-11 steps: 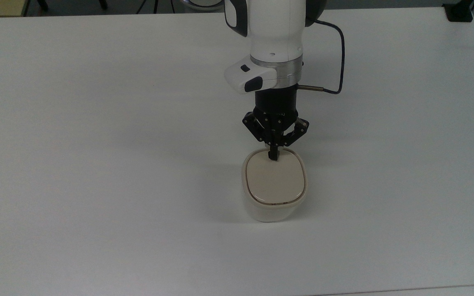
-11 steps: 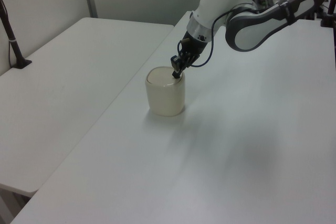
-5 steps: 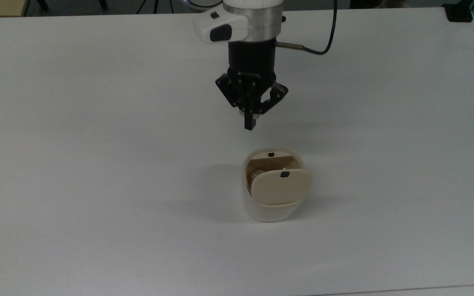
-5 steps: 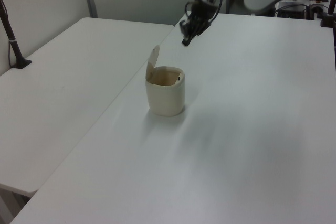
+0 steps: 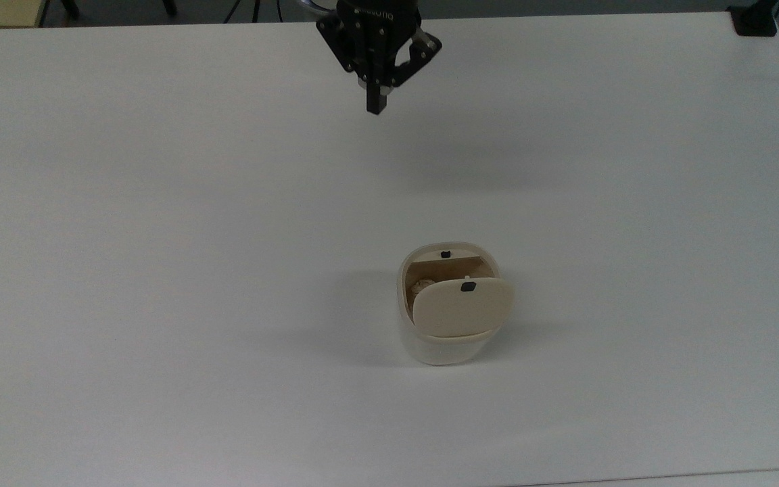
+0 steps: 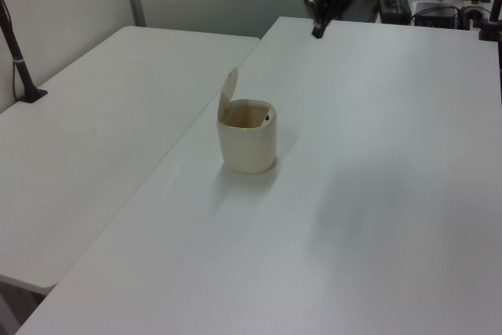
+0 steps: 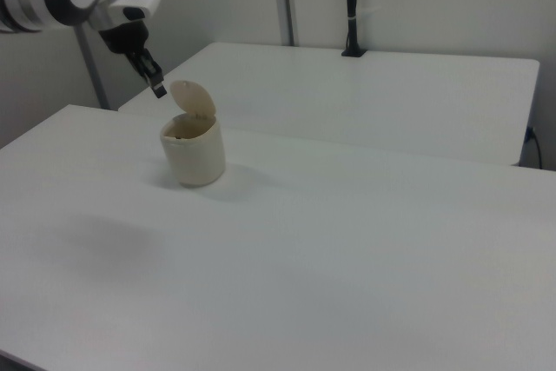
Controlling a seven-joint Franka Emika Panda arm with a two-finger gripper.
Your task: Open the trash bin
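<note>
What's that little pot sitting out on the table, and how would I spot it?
On the big white table, look near the middle, well away from the black gripper hanging above the far edge. The trash bin is a small cream tub, the lone item standing there, its beige lid flipped up.

Gripper (image 5: 376,108) raised high in the air, fingers pressed together with nothing between them, tip pointing downward. In the right view, white forearm reaching in from the right view's left edge, black gripper (image 7: 159,90) angled down and rightward.
</note>
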